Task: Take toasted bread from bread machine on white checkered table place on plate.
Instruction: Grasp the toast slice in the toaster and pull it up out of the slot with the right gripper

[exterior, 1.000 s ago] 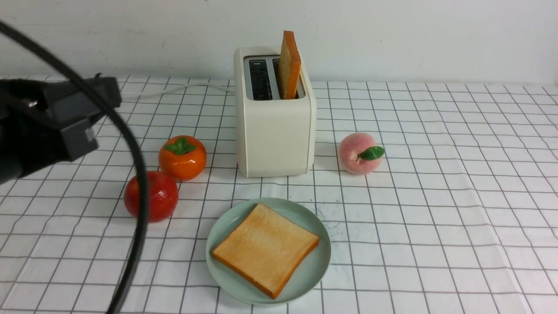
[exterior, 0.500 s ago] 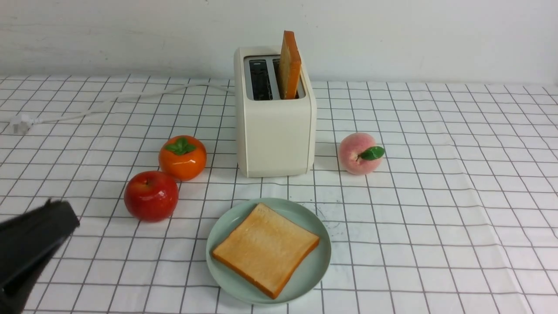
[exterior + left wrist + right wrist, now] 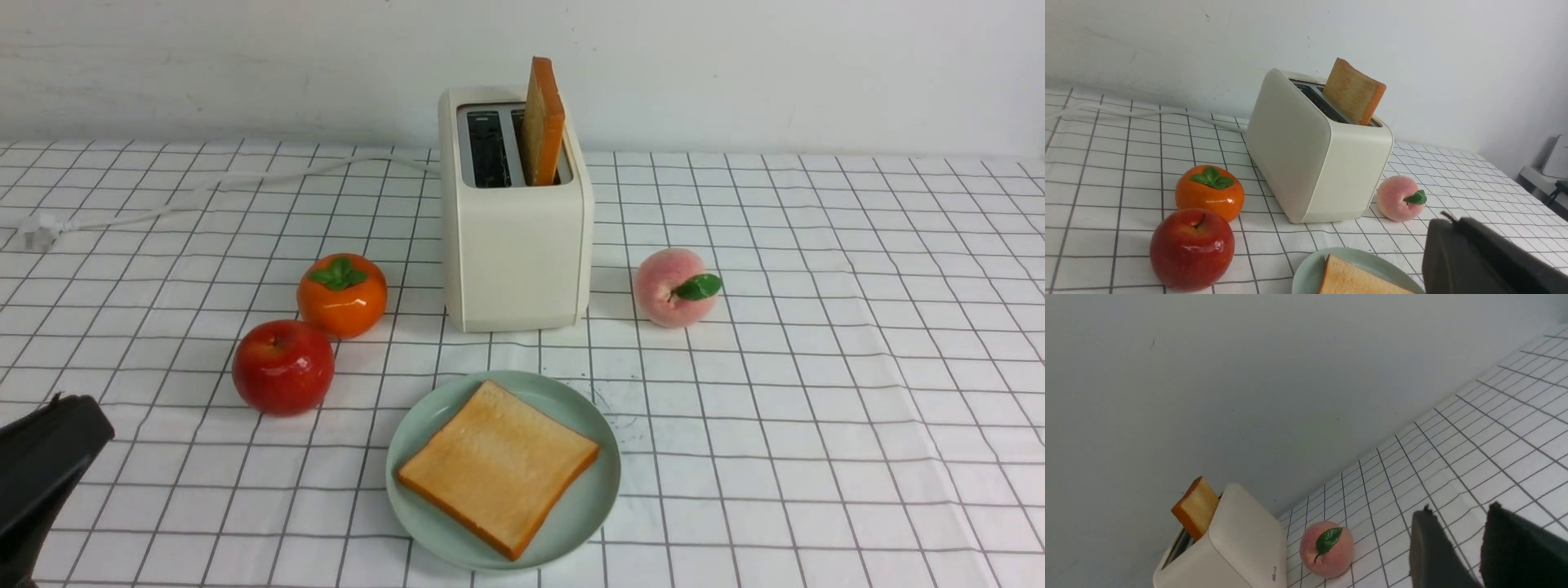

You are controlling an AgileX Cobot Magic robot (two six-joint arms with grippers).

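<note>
Toasted bread (image 3: 542,122) stands upright in the right-hand slot of the bread machine (image 3: 514,253), which sits midway along the back edge of the surface (image 3: 816,408). Its thin crust edge faces the front edge, so its broad faces look toward the left and right edges. A second slice (image 3: 496,465) lies flat on the plate (image 3: 592,498), near the middle of the front edge.

The left claw (image 3: 65,433) sits well above the front-left corner, closed and empty. From there the standing slice is ahead, to the right and at about the same height, with the apple (image 3: 283,367) and persimmon (image 3: 341,296) in between.

The right claw (image 3: 1459,531) appears only in its own wrist view, fingers slightly parted around nothing. It looks at the bread machine from the right-edge side, past the peach (image 3: 1326,549).

The slice stands in the slot on the right arm's side, so that arm seems better placed. A grip would have to close left to right across the broad faces.
</note>
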